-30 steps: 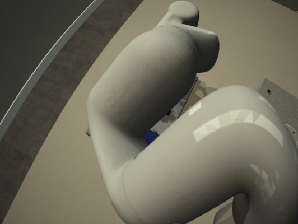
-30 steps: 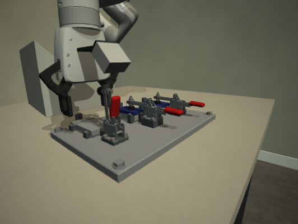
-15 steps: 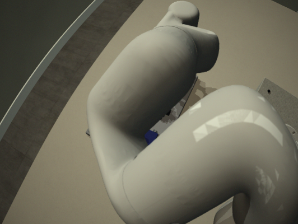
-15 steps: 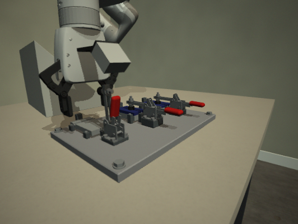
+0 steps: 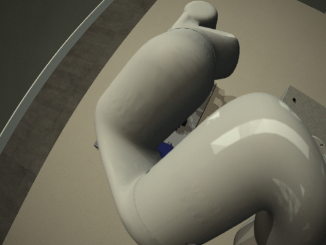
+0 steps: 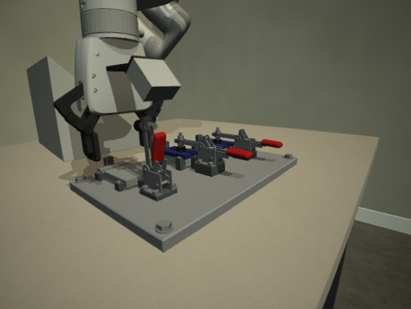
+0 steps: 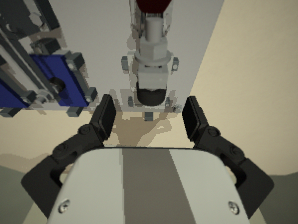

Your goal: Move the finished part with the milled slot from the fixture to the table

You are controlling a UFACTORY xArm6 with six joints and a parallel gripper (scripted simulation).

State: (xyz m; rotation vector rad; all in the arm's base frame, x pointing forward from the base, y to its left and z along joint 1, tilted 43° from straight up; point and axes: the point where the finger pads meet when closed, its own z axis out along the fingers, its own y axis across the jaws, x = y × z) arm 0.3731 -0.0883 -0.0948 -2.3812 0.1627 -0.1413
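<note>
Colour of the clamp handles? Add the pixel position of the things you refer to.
Red; the exterior view shows all three clamp handles (image 6: 158, 147) (image 6: 239, 154) (image 6: 272, 143) best.

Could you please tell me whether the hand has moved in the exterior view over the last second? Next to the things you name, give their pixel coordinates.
No, no movement shows: the hand (image 6: 117, 148) (image 7: 149, 104) hangs at the same place relative to the upright red handle (image 6: 158, 147).
</note>
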